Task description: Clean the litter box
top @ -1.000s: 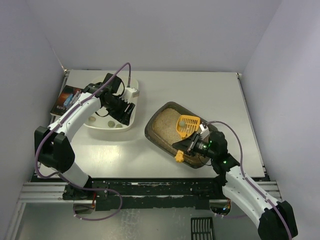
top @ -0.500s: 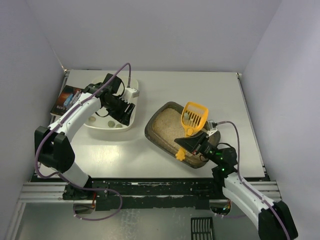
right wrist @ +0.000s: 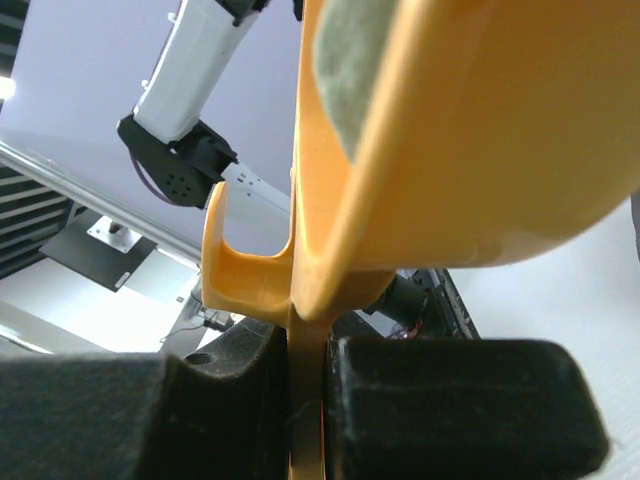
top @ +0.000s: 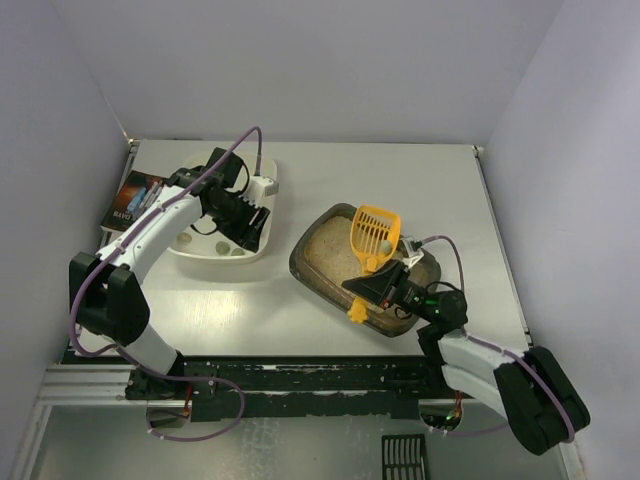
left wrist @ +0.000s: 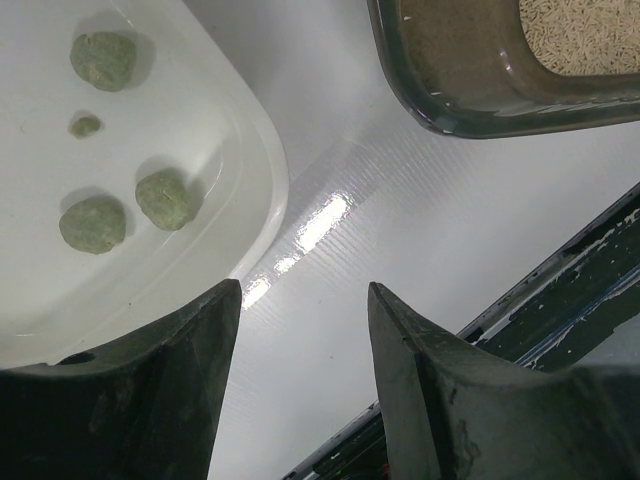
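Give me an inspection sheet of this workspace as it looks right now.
Surface: glossy white table.
Job's things: litter box with litter inside; orange scoop above it, carrying a clump; white tub holds four clumps.
Clutter: dark packet at the table's left edge.
Grippers: left gripper open over the tub's corner; right gripper shut on the scoop's handle.
Cables: purple cable loops along each arm.
Surroundings: plain grey walls.

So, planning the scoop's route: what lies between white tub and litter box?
Only bare table between the white tub and the litter box, seen in left wrist and top views.
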`<action>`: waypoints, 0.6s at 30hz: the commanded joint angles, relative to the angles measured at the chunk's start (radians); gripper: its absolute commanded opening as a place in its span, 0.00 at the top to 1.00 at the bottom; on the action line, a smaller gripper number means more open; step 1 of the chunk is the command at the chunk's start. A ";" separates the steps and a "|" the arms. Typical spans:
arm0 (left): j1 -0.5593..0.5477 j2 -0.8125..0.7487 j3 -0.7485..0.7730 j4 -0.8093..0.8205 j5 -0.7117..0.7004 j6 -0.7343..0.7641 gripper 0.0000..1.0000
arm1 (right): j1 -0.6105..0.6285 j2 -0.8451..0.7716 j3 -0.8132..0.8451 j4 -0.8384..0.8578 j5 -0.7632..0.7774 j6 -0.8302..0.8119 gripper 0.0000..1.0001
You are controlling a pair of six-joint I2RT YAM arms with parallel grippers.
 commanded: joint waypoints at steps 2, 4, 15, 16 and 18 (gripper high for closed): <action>0.010 -0.029 -0.005 0.023 -0.010 -0.004 0.35 | 0.016 -0.181 0.090 -0.621 -0.032 -0.209 1.00; 0.010 -0.023 -0.001 0.022 -0.010 -0.005 0.35 | 0.046 -0.262 0.257 -1.081 0.073 -0.411 1.00; 0.013 -0.007 0.012 0.016 -0.012 -0.009 0.36 | 0.093 -0.220 0.541 -1.449 0.127 -0.555 1.00; 0.015 -0.012 0.009 0.018 -0.013 -0.009 0.36 | 0.093 -0.222 0.516 -1.417 0.114 -0.532 1.00; 0.015 -0.023 0.000 0.023 -0.017 -0.009 0.36 | 0.093 -0.237 0.447 -1.325 0.094 -0.476 1.00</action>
